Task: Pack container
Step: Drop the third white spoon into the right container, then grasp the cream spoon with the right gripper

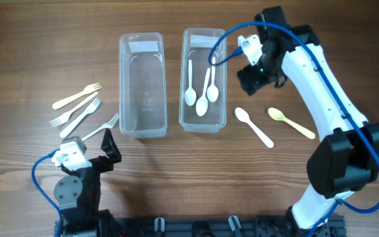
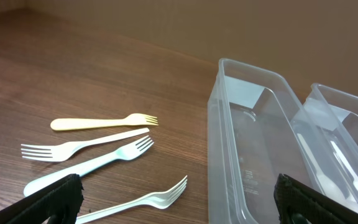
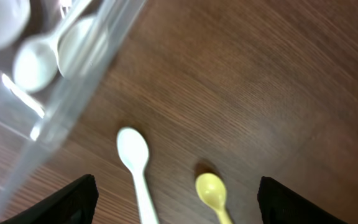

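Note:
Two clear plastic containers stand side by side: the left container [image 1: 141, 84] [image 2: 253, 155] is empty, the right container [image 1: 202, 79] [image 3: 48, 118] holds white spoons [image 1: 199, 92]. A white spoon [image 1: 253, 126] [image 3: 135, 168] and a yellow spoon [image 1: 290, 122] [image 3: 211, 191] lie on the table right of them. Several forks lie left: a yellow fork [image 1: 76, 96] [image 2: 104, 122] and white forks [image 1: 77, 113] [image 2: 86, 149]. My right gripper [image 1: 254, 78] [image 3: 178, 205] is open and empty above the two loose spoons. My left gripper [image 1: 104, 148] [image 2: 179, 199] is open and empty, near the nearest fork [image 2: 142, 202].
The wooden table [image 1: 31, 46] carries everything. A blue cable [image 1: 226, 46] runs from the right arm over the right container's far end. The right arm's base [image 1: 266, 226] stands at the front right.

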